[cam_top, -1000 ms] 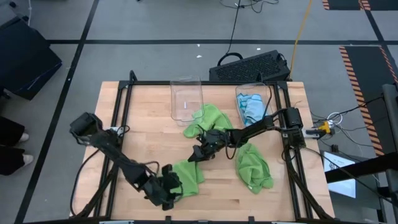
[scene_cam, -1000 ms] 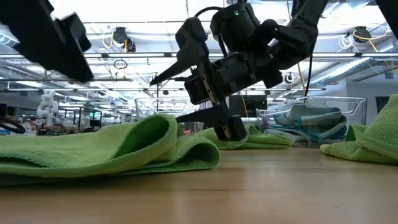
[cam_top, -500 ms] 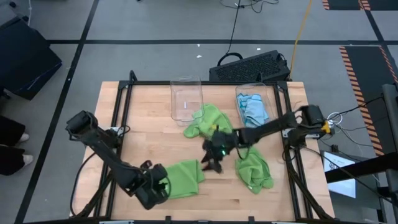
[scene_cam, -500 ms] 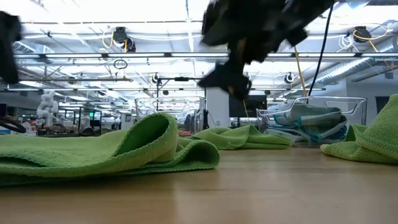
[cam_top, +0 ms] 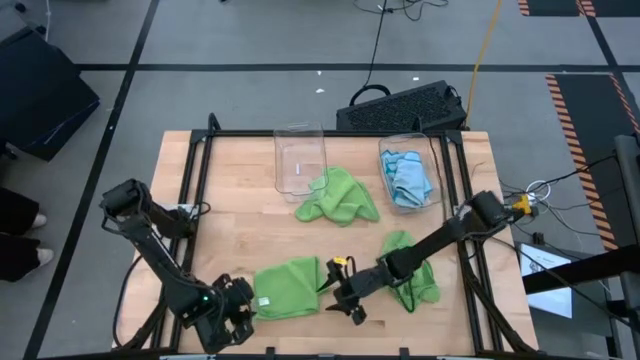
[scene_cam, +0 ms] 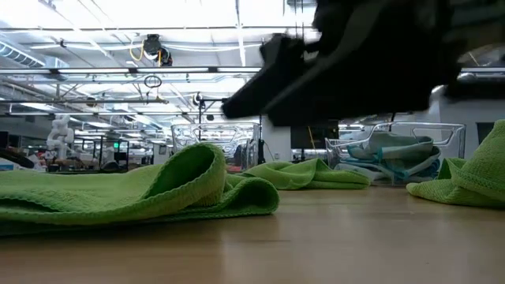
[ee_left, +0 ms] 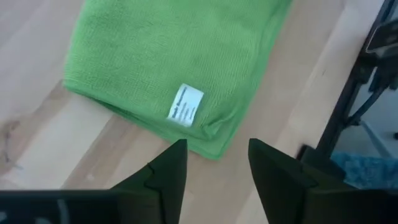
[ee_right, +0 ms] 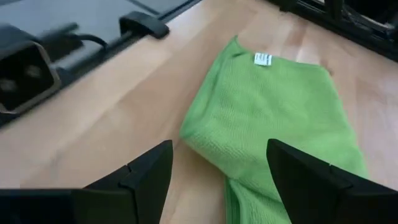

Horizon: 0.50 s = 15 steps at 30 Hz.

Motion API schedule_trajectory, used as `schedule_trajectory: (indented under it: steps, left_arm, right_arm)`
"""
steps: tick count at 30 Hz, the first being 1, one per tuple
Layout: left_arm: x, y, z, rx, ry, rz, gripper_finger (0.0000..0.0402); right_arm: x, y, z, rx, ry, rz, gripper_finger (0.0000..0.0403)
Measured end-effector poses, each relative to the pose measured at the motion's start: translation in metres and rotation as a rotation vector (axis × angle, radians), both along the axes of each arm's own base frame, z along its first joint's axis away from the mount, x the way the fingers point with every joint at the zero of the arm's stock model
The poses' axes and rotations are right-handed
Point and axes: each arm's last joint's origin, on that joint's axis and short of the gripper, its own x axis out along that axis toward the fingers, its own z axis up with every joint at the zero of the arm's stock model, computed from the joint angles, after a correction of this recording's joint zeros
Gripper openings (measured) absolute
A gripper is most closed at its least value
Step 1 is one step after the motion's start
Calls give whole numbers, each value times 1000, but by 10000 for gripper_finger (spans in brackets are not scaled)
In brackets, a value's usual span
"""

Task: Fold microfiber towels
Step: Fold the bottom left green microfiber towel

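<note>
The right gripper (cam_top: 340, 290), jaws apart and empty, sits just beside the folded green towel (cam_top: 287, 288). The left gripper (cam_top: 235, 305), open and empty, flanks the towel's opposite end; its long axis runs between them.

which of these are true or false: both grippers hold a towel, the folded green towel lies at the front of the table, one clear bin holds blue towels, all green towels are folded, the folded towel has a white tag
1. Both grippers hold a towel. False: the left gripper and right gripper are open and empty, flanking the folded green towel.
2. The folded green towel lies near the table's front edge. True.
3. One clear bin holds blue towels. True.
4. All green towels are folded. False: two crumpled green towels remain.
5. The folded towel shows a white tag. True.
</note>
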Motion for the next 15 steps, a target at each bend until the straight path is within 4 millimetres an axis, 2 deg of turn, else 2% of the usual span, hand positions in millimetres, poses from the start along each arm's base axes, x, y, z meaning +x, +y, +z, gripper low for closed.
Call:
schedule_trajectory:
  steps: [4,9,15]
  left_arm:
    - [-2,1,-2,36,6,-7,189]
    - [-3,0,-2,37,7,-24,207]
    - [-6,-2,-2,31,15,-38,214]
  right_arm:
    - [12,5,-20,-80,-16,35,251]
    - [32,16,-27,-205,-80,91,249]
    - [40,20,-30,-257,-78,62,205]
